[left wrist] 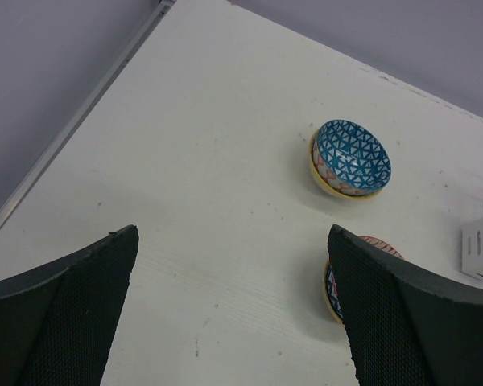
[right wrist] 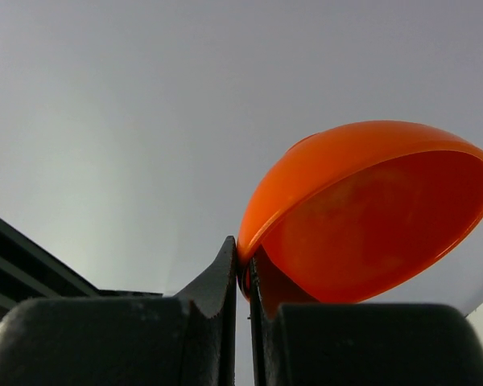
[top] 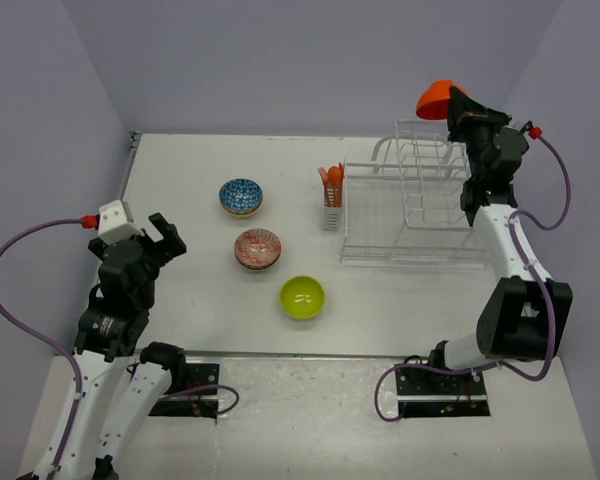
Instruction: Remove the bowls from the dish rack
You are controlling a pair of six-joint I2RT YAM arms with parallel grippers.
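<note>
My right gripper (top: pixel 454 102) is shut on the rim of the plain orange bowl (top: pixel 435 98) and holds it in the air above the back of the white wire dish rack (top: pixel 415 205). In the right wrist view the orange bowl (right wrist: pixel 370 209) fills the right side, its rim pinched at the gripper (right wrist: pixel 243 265). Three bowls sit on the table: blue mosaic (top: pixel 241 196), red-brown patterned (top: pixel 257 249), yellow-green (top: pixel 302 297). My left gripper (top: pixel 166 238) is open and empty, left of them. The left wrist view shows the blue bowl (left wrist: pixel 352 158) and the red-brown bowl's edge (left wrist: pixel 335 281).
A white slotted utensil holder (top: pixel 331 190) with orange utensils is attached at the rack's left end. The rack's slots look empty. Walls close in the table at the back and both sides.
</note>
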